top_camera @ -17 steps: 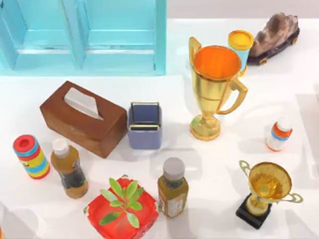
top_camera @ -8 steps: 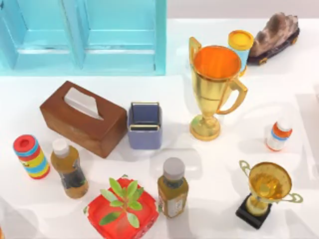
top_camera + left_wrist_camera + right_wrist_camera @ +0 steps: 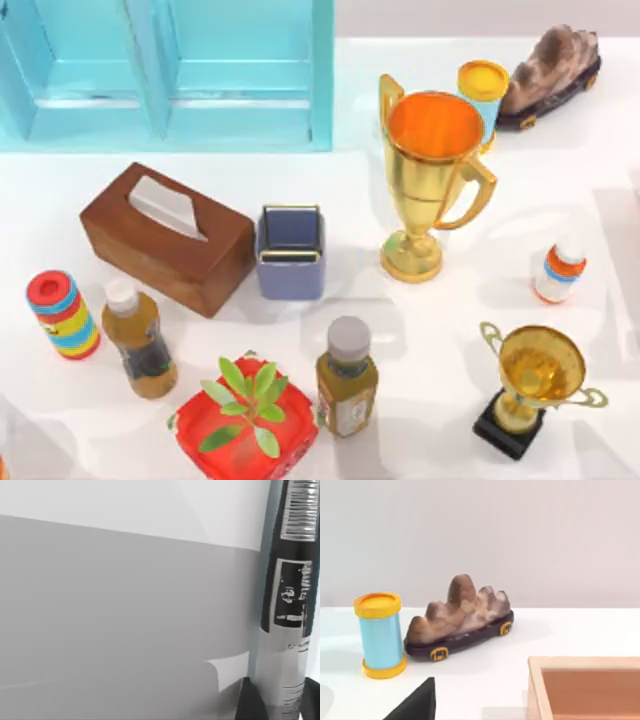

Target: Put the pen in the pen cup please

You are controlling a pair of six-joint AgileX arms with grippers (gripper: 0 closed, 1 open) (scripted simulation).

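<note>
My left gripper (image 3: 280,702) had its jaws pinched on the pen (image 3: 287,595), dark tips flanking the barrel's lower end in the left wrist view. The pen was a pale silver tube with a black label panel and a barcode, standing nearly upright against a plain grey and white background. My right gripper (image 3: 415,705) showed as a dark wedge low in the right wrist view, and I could not tell its state. Beyond it, on the white table (image 3: 485,680), stood a light-blue cylinder (image 3: 380,635) with yellow rims. Just beside the cylinder lay a brown rock ornament (image 3: 462,610) on a dark base, and the corner of a wooden tray (image 3: 580,685) was nearer the camera.

From above, the pen cup (image 3: 290,282) stood upright near the middle of the table (image 3: 450,320). It was a periwinkle holder with a gold rim and an inner divider, and nothing was in it. It sat just beside a wooden tissue box (image 3: 165,238) on its left, with a tall gold trophy (image 3: 430,170) to its right. A turquoise cabinet (image 3: 170,70) filled the far left. Nearer the front edge were a striped can (image 3: 62,315), two amber bottles (image 3: 140,340) (image 3: 347,380) and a red pot with a green plant (image 3: 245,420). A small gold trophy (image 3: 530,385) on a black base and a small white bottle (image 3: 558,270) stood at the right.
</note>
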